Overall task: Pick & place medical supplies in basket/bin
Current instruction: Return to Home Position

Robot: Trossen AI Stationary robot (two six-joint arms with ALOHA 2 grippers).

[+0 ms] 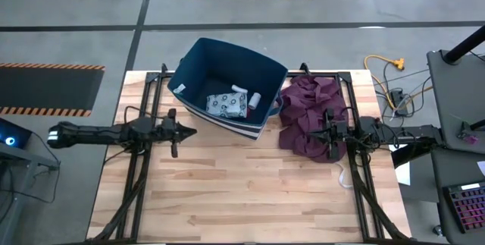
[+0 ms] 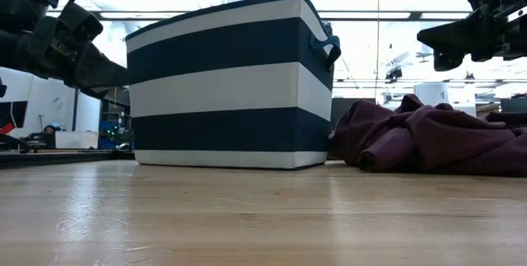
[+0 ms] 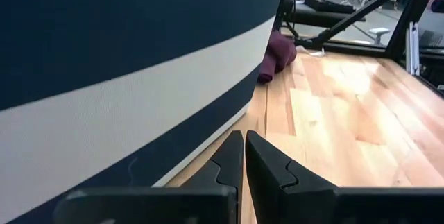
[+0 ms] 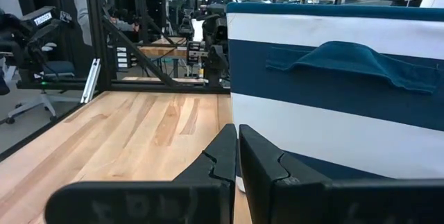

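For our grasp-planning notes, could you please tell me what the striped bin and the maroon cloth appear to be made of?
The bin looks like matte fabric over stiff walls, since its flat handle droops softly. The cloth seems to be a soft matte textile, lying in loose rumpled folds.

Smooth planked wood with a soft sheen for the table (image 1: 227, 192). Matt, woven-looking navy-and-white fabric on the bin (image 2: 222, 85). Soft, matt, creased maroon cloth (image 2: 436, 138). Matt black plastic on the left gripper (image 3: 244, 137) and right gripper (image 4: 238, 130).
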